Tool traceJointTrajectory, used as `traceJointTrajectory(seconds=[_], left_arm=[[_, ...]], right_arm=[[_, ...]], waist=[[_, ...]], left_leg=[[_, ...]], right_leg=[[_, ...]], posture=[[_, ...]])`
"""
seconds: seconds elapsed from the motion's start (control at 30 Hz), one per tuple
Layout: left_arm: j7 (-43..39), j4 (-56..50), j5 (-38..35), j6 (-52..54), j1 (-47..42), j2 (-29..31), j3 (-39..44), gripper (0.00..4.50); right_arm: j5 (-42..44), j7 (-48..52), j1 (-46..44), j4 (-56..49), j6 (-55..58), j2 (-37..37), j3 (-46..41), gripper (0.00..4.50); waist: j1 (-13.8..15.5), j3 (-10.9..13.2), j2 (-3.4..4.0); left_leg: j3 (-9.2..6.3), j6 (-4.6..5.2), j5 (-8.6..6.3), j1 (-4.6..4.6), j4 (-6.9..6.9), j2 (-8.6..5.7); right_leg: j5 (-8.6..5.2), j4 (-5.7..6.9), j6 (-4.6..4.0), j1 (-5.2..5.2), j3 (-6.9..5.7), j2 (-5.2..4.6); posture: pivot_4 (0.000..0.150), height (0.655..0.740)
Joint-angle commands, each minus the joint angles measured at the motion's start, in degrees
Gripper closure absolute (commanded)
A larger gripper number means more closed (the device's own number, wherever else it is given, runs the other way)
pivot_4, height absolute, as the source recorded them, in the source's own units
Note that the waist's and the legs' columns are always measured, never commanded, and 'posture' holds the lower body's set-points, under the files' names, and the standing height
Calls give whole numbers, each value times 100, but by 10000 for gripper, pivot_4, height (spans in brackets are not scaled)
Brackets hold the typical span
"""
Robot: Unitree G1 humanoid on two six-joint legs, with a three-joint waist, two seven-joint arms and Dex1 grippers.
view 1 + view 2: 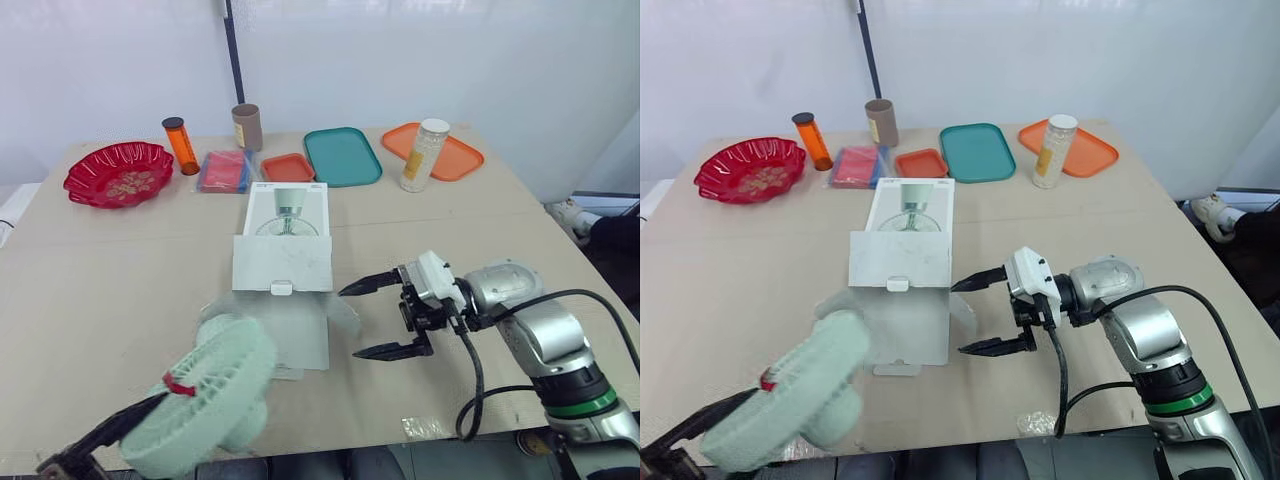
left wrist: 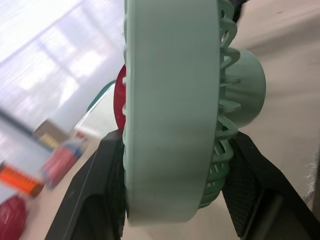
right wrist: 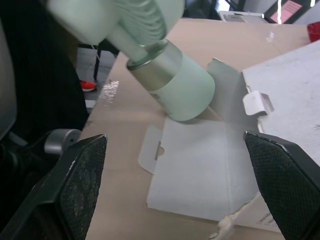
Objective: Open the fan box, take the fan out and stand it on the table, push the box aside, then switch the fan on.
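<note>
Left gripper [image 2: 177, 185] is clamped across the fan [image 1: 205, 390] head, 2 pads squeezing the cage. The fan is tilted, out of the box [image 1: 285, 245], near the table [image 1: 120, 270] front edge, ready for standing. Right gripper [image 1: 385, 318] is spread wide, empty, beside the box flap, probably ready to push.

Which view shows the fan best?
Left eye view: the fan shows its whole round grille, held by the left gripper. Left wrist view has its rim edge-on between the jaws; right wrist view, its stem and base; right eye view, a more side-on head.
</note>
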Motion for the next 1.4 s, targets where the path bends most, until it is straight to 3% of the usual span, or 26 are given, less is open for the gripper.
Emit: traceJointTrajectory(seconds=[0.03, 0.53, 0.7, 1.0, 1.2, 1.4], left_arm=[[-61, 142, -40, 97, 209, -204, 292, 22458], [327, -1029, -719, 2189, -569, -502, 1343, 22458], [494, -1449, -753, 3147, -1236, -423, 1531, 22458], [724, -1747, -988, 4623, -2450, -169, 2095, 22458], [546, -2003, -1154, 5128, -2568, -230, 2203, 22458], [12, -2402, -1733, 5540, -1847, -439, 2228, 22458]], right_arm=[[194, 150, -184, -5, 47, 27, -78, 0], [517, 283, -368, 12, 247, 202, -129, 0], [491, 199, -345, 114, 136, 300, -170, 0], [1334, -215, -795, 166, 772, 604, -735, 0], [1269, -244, -851, 170, 782, 627, -713, 0], [1186, -148, -876, 239, 714, 648, -661, 0]], waist=[[0, 0, 0], [5, 2, -1], [5, 2, -3], [3, 7, -2], [1, 7, -2], [-9, 8, -2]], left_leg=[[1, 0, 0, -1, 0, 0], [-5, 0, -7, -1, 27, 3], [-7, 0, -7, -3, 34, 8], [-6, -19, -43, -8, 69, 63], [0, -24, -51, -8, 71, 67], [10, -23, -54, -6, 74, 72]], right_leg=[[-1, 0, -2, 0, 0, 0], [4, 2, 8, -7, -1, 8], [7, 2, 9, -5, 0, 15], [33, 1, -55, -10, 0, 78], [33, 1, -58, -13, 3, 80], [32, 1, -61, -14, 6, 82]], posture=[[1500, 7384], [1500, 7384], [1500, 7384], [1500, 7384], [1500, 7384], [1500, 7384]])
